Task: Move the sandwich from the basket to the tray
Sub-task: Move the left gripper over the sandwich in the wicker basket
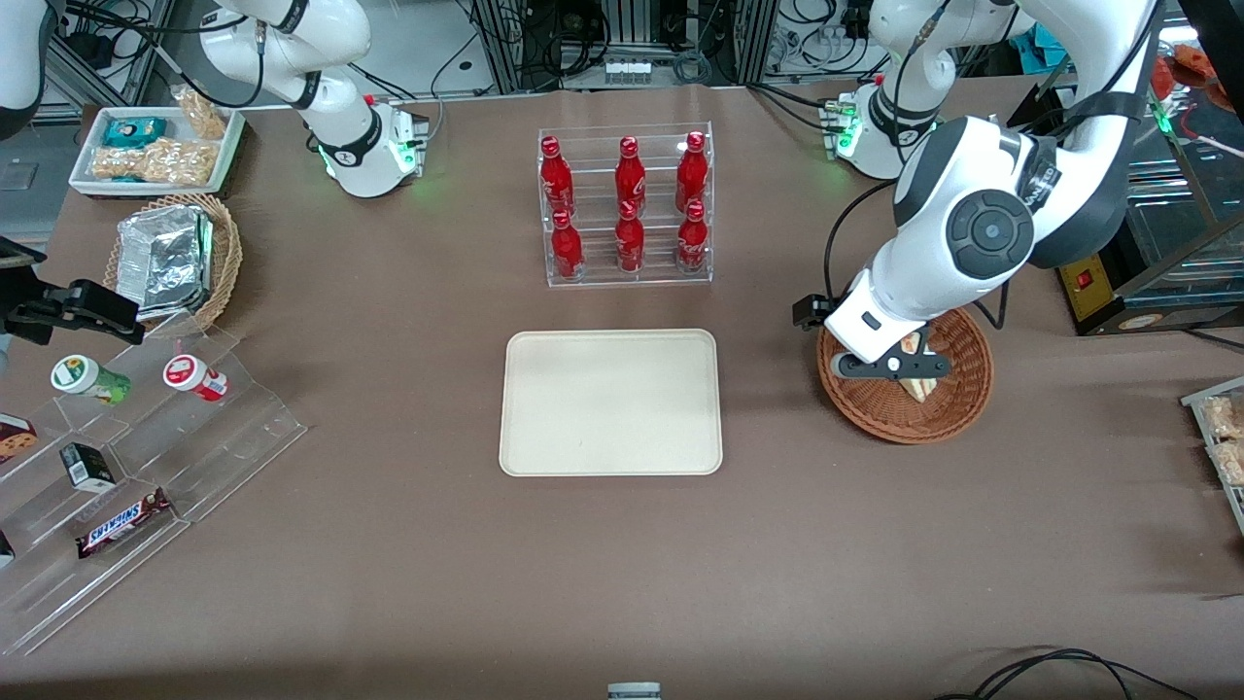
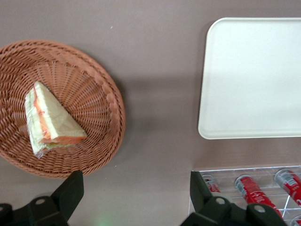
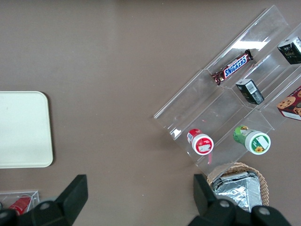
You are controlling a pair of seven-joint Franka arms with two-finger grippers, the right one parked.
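Note:
The sandwich (image 1: 918, 385) (image 2: 51, 122), a white bread wedge with orange and green filling, lies in the reddish-brown wicker basket (image 1: 962, 399) (image 2: 110, 101) toward the working arm's end of the table. My gripper (image 1: 892, 367) (image 2: 135, 188) hangs above the basket, over the part of its rim that faces the tray. It is open wide, with only bare table between the fingers (image 2: 70, 190). It is not touching the sandwich. The cream tray (image 1: 610, 401) (image 2: 254, 75) lies flat at the table's middle with nothing on it.
A clear rack of red bottles (image 1: 627, 204) (image 2: 249, 188) stands farther from the front camera than the tray. Toward the parked arm's end are a tan basket with a foil packet (image 1: 175, 258), a white snack bin (image 1: 155, 146) and a clear stepped shelf (image 1: 126, 467).

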